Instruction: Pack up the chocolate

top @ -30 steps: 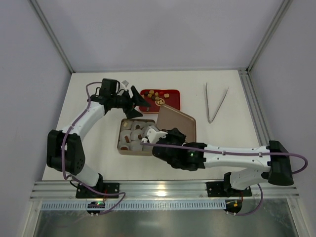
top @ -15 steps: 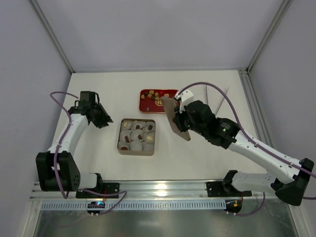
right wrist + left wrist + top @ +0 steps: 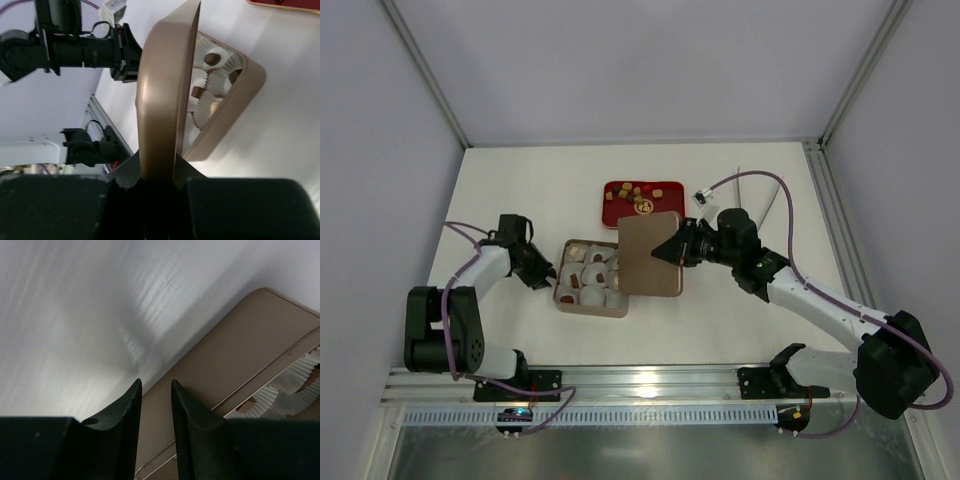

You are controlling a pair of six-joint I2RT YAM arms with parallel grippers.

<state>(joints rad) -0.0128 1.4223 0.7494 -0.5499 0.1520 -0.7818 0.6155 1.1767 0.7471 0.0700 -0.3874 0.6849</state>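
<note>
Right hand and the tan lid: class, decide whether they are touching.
Touching. The right wrist view shows the tan lid edge-on, clamped between the right hand's two fingers, with no gap on either side.

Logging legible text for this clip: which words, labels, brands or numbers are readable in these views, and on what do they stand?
No text can be read in these views.
White tag by a cable: too small to read.
Round gold emblem printed in the red tray: a faint pattern, too small to make out.
Tin and lid: plain, no print showing.
</note>
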